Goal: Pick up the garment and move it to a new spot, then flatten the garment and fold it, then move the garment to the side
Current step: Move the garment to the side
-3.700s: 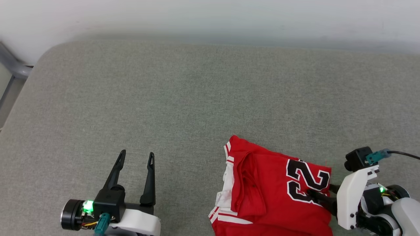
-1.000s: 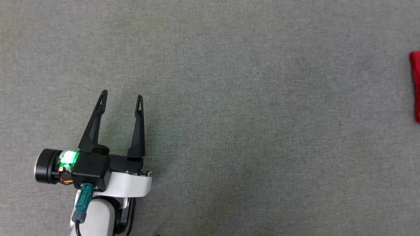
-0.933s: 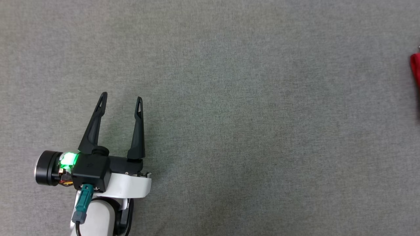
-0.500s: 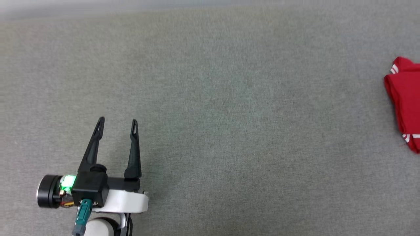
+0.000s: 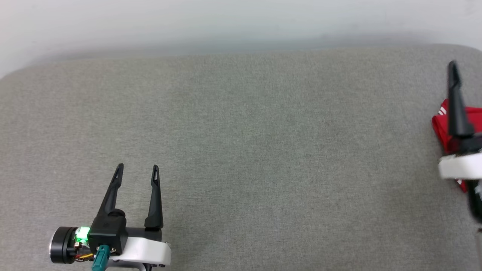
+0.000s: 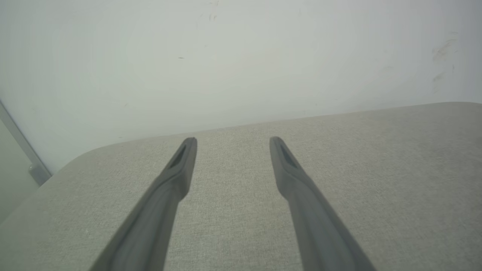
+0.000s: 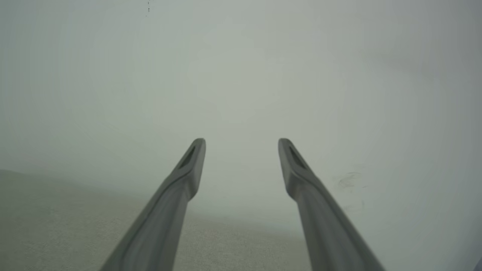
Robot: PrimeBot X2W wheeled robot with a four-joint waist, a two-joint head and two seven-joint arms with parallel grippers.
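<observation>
**A:** What is carrying everything here?

**B:** A grey padded top is taking up most of the head view, and a pale wall is running along its far edge.

**A:** Where is the garment sitting?

**B:** The garment is lying folded at the right edge of the padded top, near the far right corner. Red cloth and a sliver of white stripe are showing. The rest is running out of view or hiding behind the right hand.

**A:** How are you expecting it to handle?

**B:** I am judging it light, soft and limp, so it will be sagging and dragging over the fabric cover. I am favouring a pinch on an outer hem or shoulder seam, not the middle of the bundle.

**A:** And the hands?

**B:** The right hand is standing spread and gripping nothing. One finger is crossing the red cloth, and I cannot tell whether it is touching. The left hand is hovering near the near edge, well apart from the garment, and it is also spread and empty.

**A:** Is anything getting in the way?

**B:** Only the right hand is covering the cloth. A grey rail is standing beyond the far left corner, well apart.
</observation>
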